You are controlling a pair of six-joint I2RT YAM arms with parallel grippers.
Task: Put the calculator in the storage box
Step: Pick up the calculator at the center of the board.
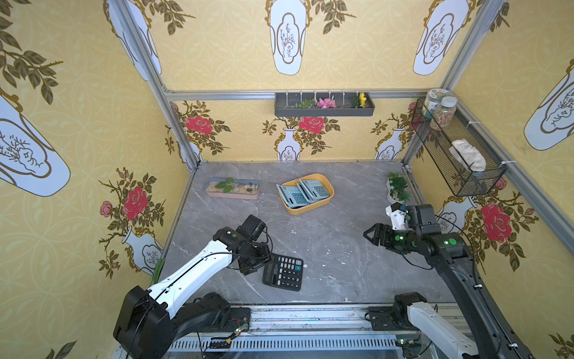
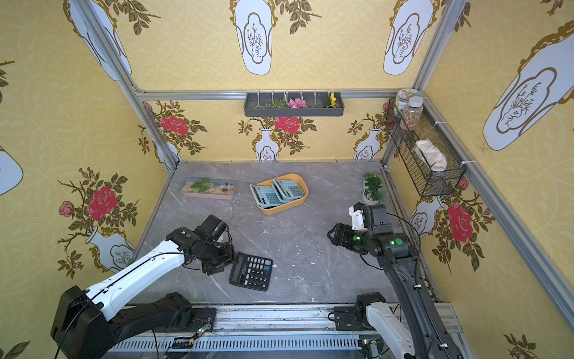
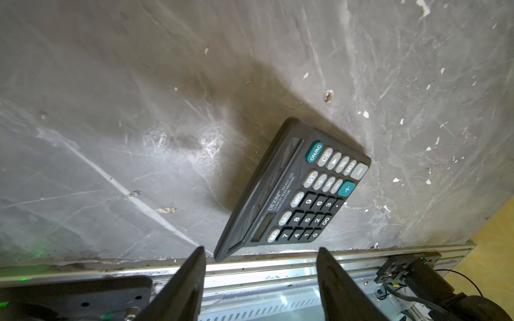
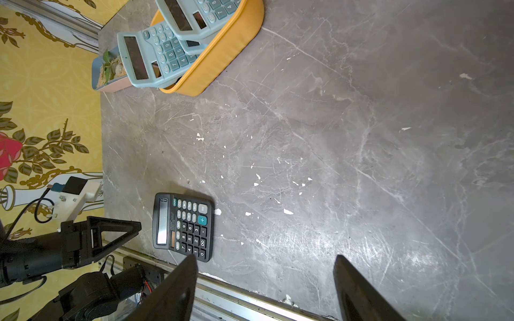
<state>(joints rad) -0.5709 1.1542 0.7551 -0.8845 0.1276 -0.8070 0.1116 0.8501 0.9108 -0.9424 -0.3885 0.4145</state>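
Note:
A black calculator lies flat, keys up, on the grey table near its front edge. My left gripper hangs just left of it, open, with nothing between the fingers and clear of the calculator. The orange-yellow storage box stands at the middle back and holds three light blue calculators; one leans over its rim. My right gripper hovers open and empty at the right.
A pink-and-blue planter tray lies at the back left. Small potted plants stand at the back right. On the right wall hangs a black mesh basket. A metal rail runs along the table's front edge.

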